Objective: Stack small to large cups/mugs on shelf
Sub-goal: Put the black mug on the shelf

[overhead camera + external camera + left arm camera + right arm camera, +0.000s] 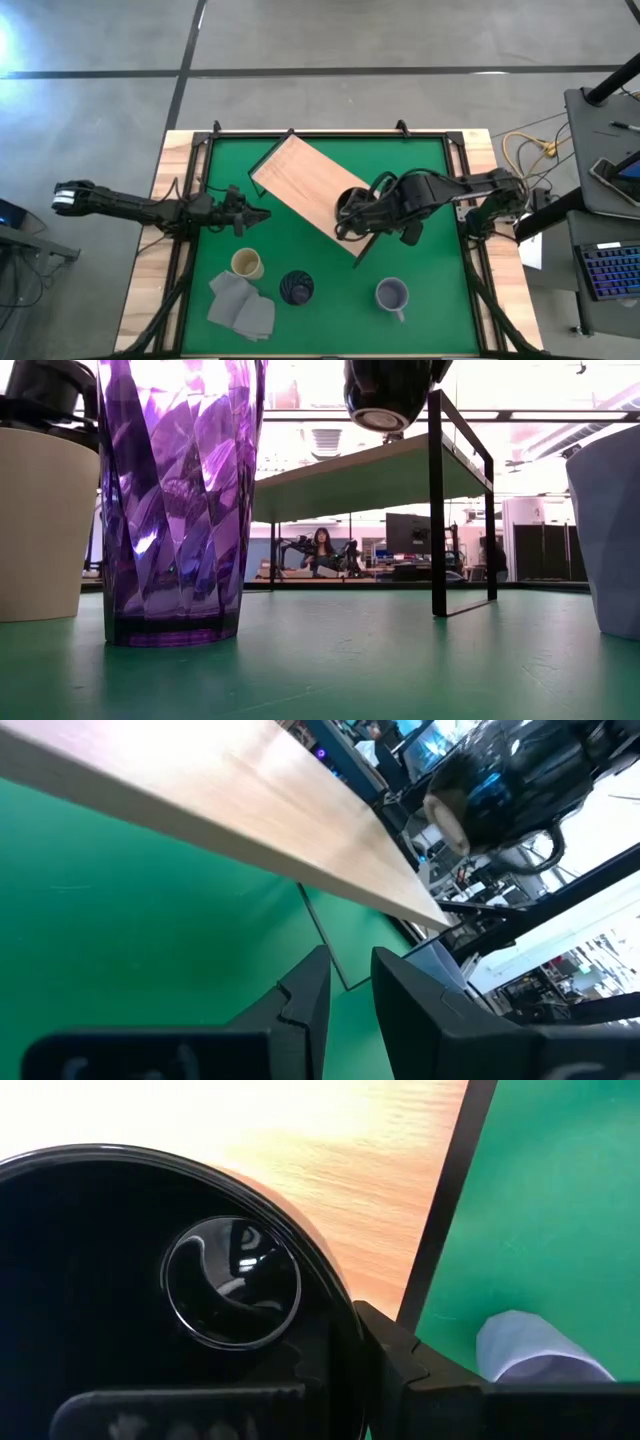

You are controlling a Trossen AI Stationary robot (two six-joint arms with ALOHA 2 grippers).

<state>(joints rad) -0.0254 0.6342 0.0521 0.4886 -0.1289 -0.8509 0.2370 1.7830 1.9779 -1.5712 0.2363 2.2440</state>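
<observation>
The right gripper [352, 212] holds the black mug [150, 1310] above the near end of the shelf [305, 185], its fingers pinching the rim — one finger [400, 1355] shows pressed against the mug's outer wall. In the low view the mug [385, 395] hangs clear of the board, its base facing the camera, so it is held tilted and not yet set down. The shelf lies at a slant across the green mat [330, 320] (its black frame legs stand on the mat).

The left gripper [250, 214] hovers well above the mat beside the shelf's left edge, its fingers [310, 1000] spread slightly apart and holding nothing.

Along the mat's near side stand the cream cup [247, 264], the purple tumbler [296, 288] and the lavender-grey mug [391, 294] — the folded grey cloth [241, 306] lies just beside the cream cup.
</observation>
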